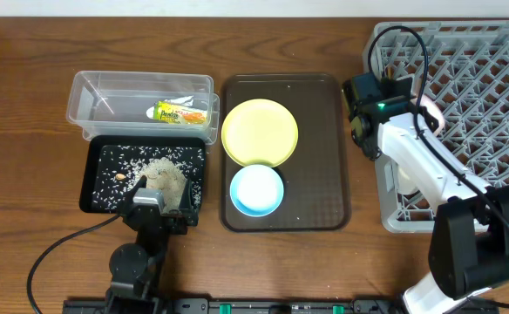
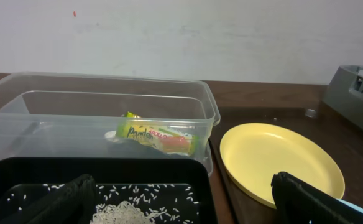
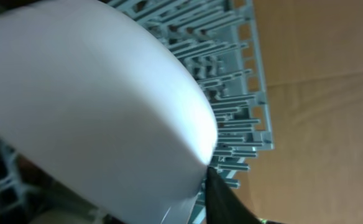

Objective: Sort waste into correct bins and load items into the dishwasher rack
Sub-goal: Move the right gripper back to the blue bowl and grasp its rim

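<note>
My left gripper [image 2: 184, 208] hangs over the near end of the black tray [image 1: 93, 187], toward the table's left side, its jaws spread wide. The rice [image 1: 163, 170] heaped in that tray lies directly under and between them. Just beyond, the snack wrapper [image 2: 160, 137] lies in the clear tub [image 1: 141, 83].

My right gripper [image 1: 369, 122] is letting go of the white bowl [image 3: 94, 106] above the left wall of the rack [image 1: 481, 70], by the table's right edge. The bowl fills the wrist view.

At mid-table, the yellow plate [image 1: 260, 131] and blue bowl [image 1: 256, 189] touch on the brown serving tray [image 1: 324, 148], well apart from both grippers.
</note>
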Controlling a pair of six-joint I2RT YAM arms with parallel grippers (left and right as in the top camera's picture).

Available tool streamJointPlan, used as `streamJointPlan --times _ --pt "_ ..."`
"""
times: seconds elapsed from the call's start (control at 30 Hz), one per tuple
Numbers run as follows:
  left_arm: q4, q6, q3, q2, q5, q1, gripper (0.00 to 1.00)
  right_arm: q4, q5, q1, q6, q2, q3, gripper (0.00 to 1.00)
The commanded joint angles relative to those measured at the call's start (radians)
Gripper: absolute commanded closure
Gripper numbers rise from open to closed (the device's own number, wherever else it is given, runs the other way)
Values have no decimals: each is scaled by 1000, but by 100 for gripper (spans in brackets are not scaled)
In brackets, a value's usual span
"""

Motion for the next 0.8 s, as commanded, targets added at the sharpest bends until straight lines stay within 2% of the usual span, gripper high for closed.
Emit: streamJointPlan --times 0.0,0.07,0.27,0.4,0.5,0.57,0.63,0.7,0.77 --pt "-38 17 -18 -7 -9 5 8 -19 -111 49 5 -19 4 71" --pt "-38 17 -18 -7 -9 5 8 -40 -168 72 21 -39 15 65" --pt "-38 17 -18 -7 -9 5 8 -47 -452 128 31 -161 29 60" --pt "-38 18 -18 -7 -9 5 8 -24 -834 171 30 -235 28 60" --pt "-38 17 -18 -7 -9 5 8 8 -1174 213 31 -235 25 61" --pt "-38 17 -18 -7 -9 5 7 35 -1316 255 54 -212 12 60" --pt "-38 17 -18 -7 -9 5 8 41 -1329 306 130 -175 -4 59" --pt "-38 18 -18 -7 -9 5 8 42 -1273 351 220 -126 -18 53" --pt "-38 17 -18 -7 -9 5 8 49 -1210 389 292 -63 -21 53"
